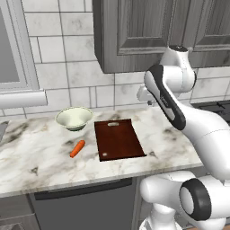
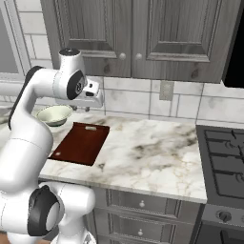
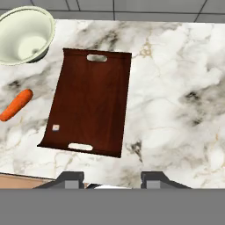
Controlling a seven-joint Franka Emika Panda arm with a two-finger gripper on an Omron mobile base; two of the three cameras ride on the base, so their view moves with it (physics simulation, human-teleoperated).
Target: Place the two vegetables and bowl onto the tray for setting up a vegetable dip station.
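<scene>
We hover high over the empty tray [image 3: 90, 103], gripper [image 3: 112, 178] fingers apart, holding nothing. Carrot [image 1: 77, 148] and bowl [image 1: 74, 118] lie left of it; reaching for one seems next.

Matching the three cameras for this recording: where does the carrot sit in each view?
Left base view: carrot lies left of centre on the counter, between the bowl and the front edge, left of the tray.
Right base view: not in it.
Hand view: carrot at the left edge, below the bowl.
Shared landmark: the tray.
</scene>
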